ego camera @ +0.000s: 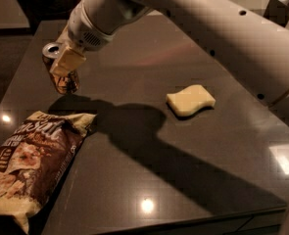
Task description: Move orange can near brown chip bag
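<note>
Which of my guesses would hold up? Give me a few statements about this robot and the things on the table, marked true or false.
1. The gripper is shut on the orange can. True.
2. The can stands upright on its own. False: it hangs tilted in the gripper.
3. The brown chip bag lies flat on the table. True.
4. The yellow sponge lies on the chip bag. False: it lies on the table, well apart from the bag.
</note>
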Robot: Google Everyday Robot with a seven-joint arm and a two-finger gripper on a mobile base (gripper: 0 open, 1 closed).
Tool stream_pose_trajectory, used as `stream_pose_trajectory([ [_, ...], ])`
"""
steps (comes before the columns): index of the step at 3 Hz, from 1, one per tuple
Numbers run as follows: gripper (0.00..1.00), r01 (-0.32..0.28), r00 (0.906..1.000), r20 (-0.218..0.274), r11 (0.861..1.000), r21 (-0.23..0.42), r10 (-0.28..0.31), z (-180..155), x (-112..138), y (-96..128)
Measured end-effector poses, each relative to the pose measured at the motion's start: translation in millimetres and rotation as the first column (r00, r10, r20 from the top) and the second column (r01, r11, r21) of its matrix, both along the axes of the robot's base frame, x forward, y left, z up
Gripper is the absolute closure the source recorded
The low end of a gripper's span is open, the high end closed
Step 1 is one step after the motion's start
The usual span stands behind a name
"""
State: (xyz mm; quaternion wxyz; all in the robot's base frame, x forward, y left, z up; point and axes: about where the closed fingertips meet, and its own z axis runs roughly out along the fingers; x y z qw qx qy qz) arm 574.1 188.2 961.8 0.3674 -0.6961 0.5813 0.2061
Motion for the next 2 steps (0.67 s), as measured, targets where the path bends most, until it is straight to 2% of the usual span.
stream_pose_trajectory([
  [2, 0.53, -0.129, 0.9917, -0.018, 0.990, -0.063, 0.128, -23.2, -33.1, 14.7],
])
